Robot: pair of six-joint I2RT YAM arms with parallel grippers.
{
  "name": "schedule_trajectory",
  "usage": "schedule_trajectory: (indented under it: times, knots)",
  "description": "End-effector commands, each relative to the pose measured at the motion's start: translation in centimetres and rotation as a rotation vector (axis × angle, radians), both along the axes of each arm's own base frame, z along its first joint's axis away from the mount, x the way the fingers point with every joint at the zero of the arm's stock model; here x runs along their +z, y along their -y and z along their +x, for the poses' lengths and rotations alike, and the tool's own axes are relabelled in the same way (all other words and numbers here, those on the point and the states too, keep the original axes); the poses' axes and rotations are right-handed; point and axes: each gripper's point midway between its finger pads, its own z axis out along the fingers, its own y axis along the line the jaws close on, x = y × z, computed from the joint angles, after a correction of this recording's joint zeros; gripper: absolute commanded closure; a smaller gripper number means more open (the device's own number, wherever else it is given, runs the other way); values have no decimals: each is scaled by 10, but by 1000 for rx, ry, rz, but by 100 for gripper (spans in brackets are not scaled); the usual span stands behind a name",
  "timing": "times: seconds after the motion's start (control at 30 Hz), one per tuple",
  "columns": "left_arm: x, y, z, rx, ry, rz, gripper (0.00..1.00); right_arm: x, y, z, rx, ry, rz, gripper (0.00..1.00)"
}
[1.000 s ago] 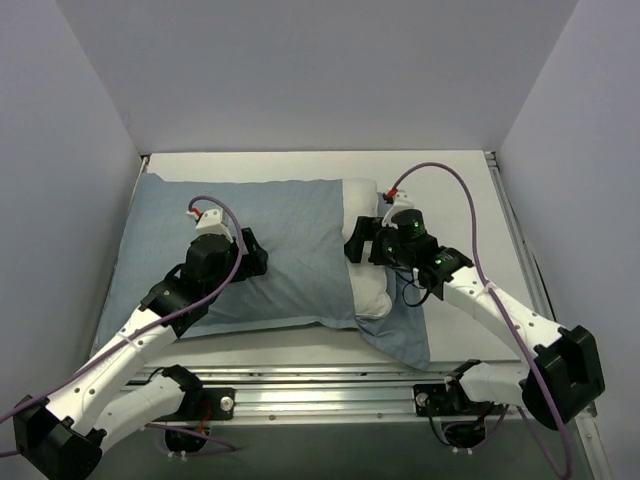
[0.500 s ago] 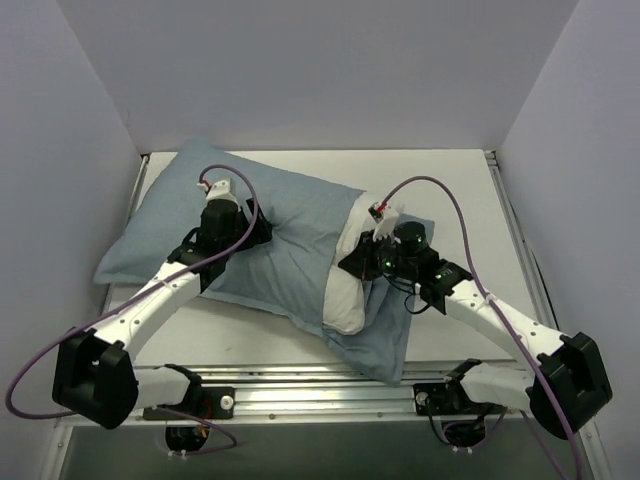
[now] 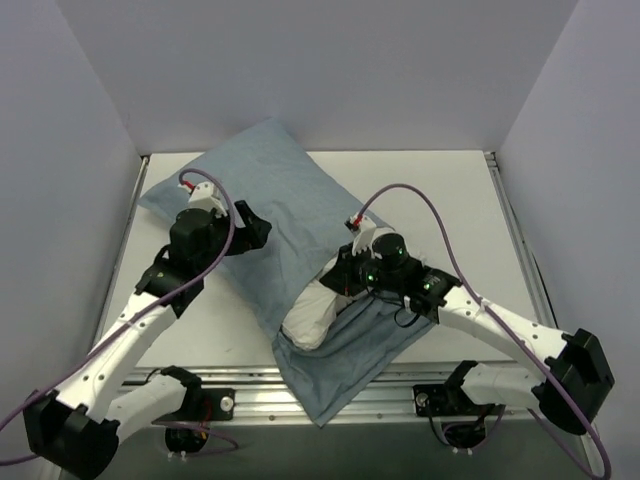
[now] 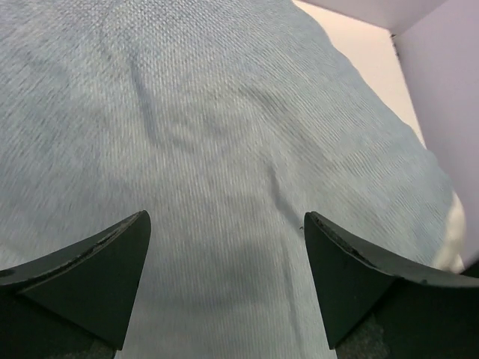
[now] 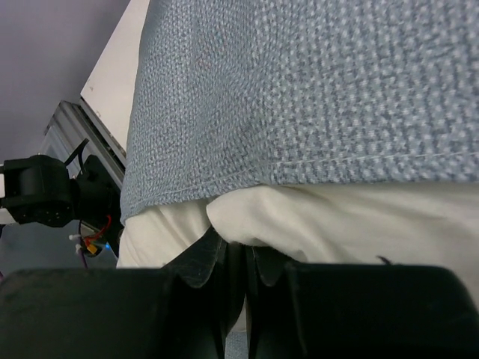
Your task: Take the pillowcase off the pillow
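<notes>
Lying on a slant across the table (image 3: 450, 200), the pillowcase (image 3: 290, 210) shows its plain blue-grey face. It runs from the far left corner towards the near middle. Its open end points at the robot, and there a loose flap spreads flat and drapes over the metal rail (image 3: 240, 385) at the table's near edge. The pillow (image 3: 310, 318) pokes out of that open end as a plump white lump, with the rest of it inside the cover.

The right gripper (image 3: 335, 283) is at the exposed end. In the right wrist view its jaws are pressed together (image 5: 236, 262) and pinch a fold of the white pillow (image 5: 337, 217). The stitched hem of the pillowcase (image 5: 299, 90) runs just above the pinch.

The left gripper (image 3: 255, 228) is over the far, covered part of the pillow. In its own camera its jaws stand wide apart (image 4: 224, 254) with only blue-grey pillowcase (image 4: 224, 134) between the fingertips (image 4: 97, 262), which grasp nothing (whether they touch the cloth cannot be told).

A purple cable (image 3: 420, 195) arches above the right arm.
</notes>
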Motion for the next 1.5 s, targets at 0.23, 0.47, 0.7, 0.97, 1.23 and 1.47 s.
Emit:
schedule_trajectory:
  times: [0.23, 0.47, 0.7, 0.97, 1.23, 1.47]
  knots:
    - [-36, 5, -131, -272, -141, -159, 8, 77, -39, 38, -19, 180, 121, 100]
    - [-68, 23, -160, -386, -232, -251, 12, 124, -17, 52, -129, 282, 101, 100]
    - [-62, 31, -165, -465, -222, -240, 18, 159, -7, 71, -194, 345, 63, 100]
    - [-53, 51, -168, -586, -215, -292, 21, 174, -14, 83, -193, 352, 83, 100]
    - [-22, 69, -157, -633, -84, -347, 21, 166, -18, 83, -185, 327, 97, 100]
    - [-60, 67, -129, -512, -142, -237, 81, 198, -20, 80, -175, 355, 160, 100]
